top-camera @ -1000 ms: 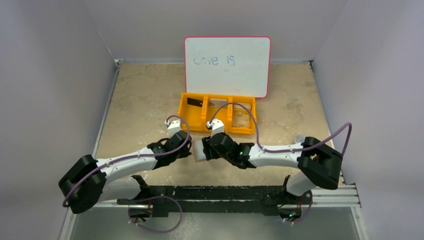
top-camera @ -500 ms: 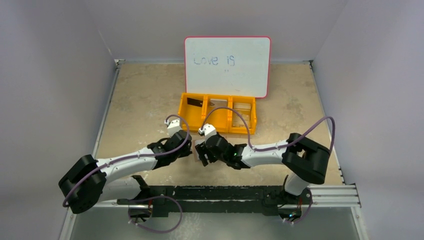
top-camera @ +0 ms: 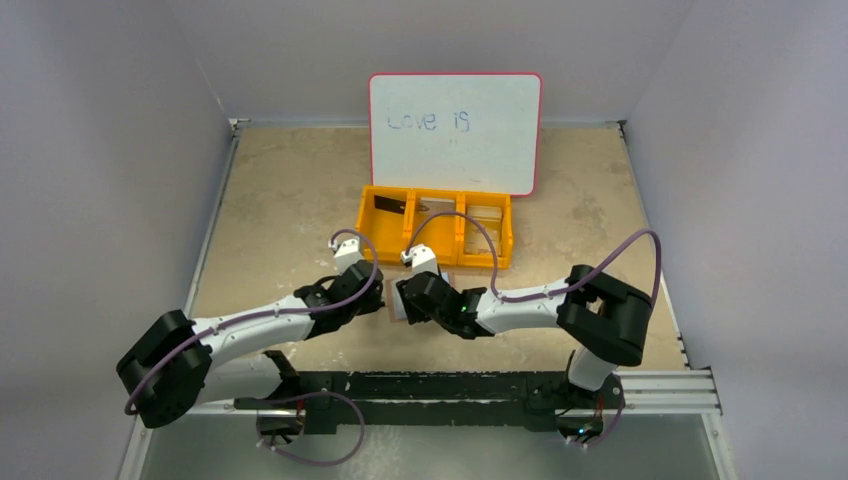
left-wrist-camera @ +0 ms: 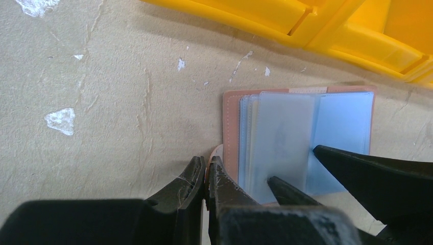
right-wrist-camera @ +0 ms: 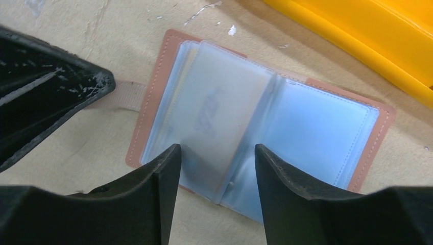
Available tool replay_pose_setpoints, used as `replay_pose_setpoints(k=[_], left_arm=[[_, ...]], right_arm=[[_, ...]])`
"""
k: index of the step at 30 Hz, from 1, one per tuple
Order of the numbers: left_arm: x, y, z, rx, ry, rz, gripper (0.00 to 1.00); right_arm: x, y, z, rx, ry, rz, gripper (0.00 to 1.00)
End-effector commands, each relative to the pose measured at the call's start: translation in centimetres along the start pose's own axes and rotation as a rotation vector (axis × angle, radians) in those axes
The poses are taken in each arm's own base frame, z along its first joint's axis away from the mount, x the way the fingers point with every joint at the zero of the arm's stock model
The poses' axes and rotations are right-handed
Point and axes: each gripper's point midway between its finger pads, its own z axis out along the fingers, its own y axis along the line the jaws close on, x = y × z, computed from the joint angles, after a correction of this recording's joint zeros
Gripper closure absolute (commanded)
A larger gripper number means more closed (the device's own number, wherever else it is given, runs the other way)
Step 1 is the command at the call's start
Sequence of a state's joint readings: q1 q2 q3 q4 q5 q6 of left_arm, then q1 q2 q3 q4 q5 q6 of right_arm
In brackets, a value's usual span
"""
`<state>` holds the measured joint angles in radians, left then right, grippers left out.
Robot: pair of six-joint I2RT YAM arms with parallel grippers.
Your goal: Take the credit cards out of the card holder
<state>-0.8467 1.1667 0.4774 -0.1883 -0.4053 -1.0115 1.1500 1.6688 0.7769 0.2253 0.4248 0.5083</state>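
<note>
One open card holder (top-camera: 394, 306) lies mid-counter (top-camera: 280, 200), toward the near edge, before the orange tray (top-camera: 362, 215). Left wrist: left claw (left-wrist-camera: 206, 162) clenched on its strap (left-wrist-camera: 217, 151). Right wrist: right claw (right-wrist-camera: 215, 150) released, astride a clear pocket leaf (right-wrist-camera: 214, 97).

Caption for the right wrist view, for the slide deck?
Right gripper open over the spread card holder, left gripper pinching its strap, orange tray behind.
</note>
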Motion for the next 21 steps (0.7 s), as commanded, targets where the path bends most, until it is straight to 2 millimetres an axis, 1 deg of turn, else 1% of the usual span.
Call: replay_pose_setpoints(k=[1, 3, 7, 9, 12, 15, 17, 21], left_arm=[[-0.9, -0.4, -0.3, 0.021, -0.041, -0.025, 1.0], [-0.9, -0.5, -0.3, 0.02, -0.041, -0.025, 1.0], [-0.9, -0.5, -0.3, 0.022, -0.042, -0.026, 1.0], [-1.0, -0.5, -0.3, 0.022, -0.043, -0.027, 1.0], [-0.8, -0.5, -0.3, 0.026, -0.041, -0.029, 1.0], [-0.8, -0.7, -0.2, 0.037, -0.042, -0.043, 1.0], [-0.7, -0.8, -0.1, 0.043, -0.041, -0.052, 1.0], [-0.6, -0.8, 0.0, 0.046, -0.041, -0.06, 1.0]], right_arm=[[0.7, -2.8, -0.3, 0.148, 0.022, 0.013, 0.44], [0.8, -3.2, -0.2, 0.178, 0.027, 0.012, 0.46], [0.6, -3.2, -0.3, 0.172, 0.023, 0.013, 0.48], [0.1, -2.9, -0.5, 0.153, 0.002, 0.003, 0.45], [-1.3, -1.0, -1.0, 0.038, -0.035, -0.012, 0.35], [-2.3, 0.7, -1.5, -0.058, -0.057, -0.014, 0.29], [-2.6, 1.3, -1.5, -0.087, -0.063, -0.024, 0.27], [-1.9, 1.6, -0.9, -0.104, -0.043, -0.059, 0.25]])
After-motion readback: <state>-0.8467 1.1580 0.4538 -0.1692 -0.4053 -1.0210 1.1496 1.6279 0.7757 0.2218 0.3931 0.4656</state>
